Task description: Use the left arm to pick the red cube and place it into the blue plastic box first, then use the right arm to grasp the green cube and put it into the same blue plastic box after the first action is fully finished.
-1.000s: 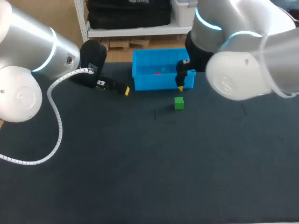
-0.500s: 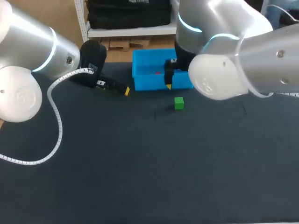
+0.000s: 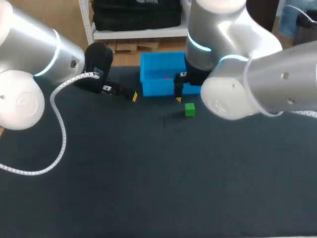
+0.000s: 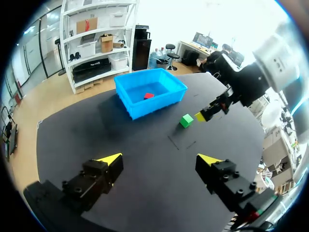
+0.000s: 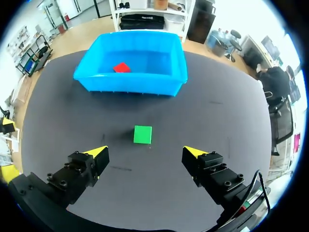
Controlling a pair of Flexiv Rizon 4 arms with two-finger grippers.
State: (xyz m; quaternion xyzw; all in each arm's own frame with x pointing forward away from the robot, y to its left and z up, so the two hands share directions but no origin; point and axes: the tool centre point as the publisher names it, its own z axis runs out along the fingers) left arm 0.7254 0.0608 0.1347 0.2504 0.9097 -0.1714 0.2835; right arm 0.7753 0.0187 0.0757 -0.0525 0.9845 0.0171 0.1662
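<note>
The dark table (image 3: 148, 188) fills the scene. The left arm (image 3: 29, 64) comes in from the left with a white coiled cable (image 3: 59, 129) looping off it. The right arm (image 3: 247, 84) comes in from the right and reaches past the middle.

The blue plastic box (image 3: 156, 89) stands at the far middle of the table.

The left jaws sit high over the table just left of the box. They are spread wide and hold nothing, and only bare table shows between their yellow tips (image 4: 110, 158).

The right jaws hang just in front of the box's near wall, a little far and left of the green cube (image 3: 189, 109). They are also spread wide and empty.

In the right wrist view the green cube (image 5: 142, 134) lies flat on the table ahead of these jaws. It is roughly centred in the gap between the two fingertips (image 5: 98, 151) and touches neither. It lies near the box's near wall (image 5: 130, 86) but apart from it.

The red cube (image 5: 121, 67) lies inside the box on its floor, toward the near side.
</note>
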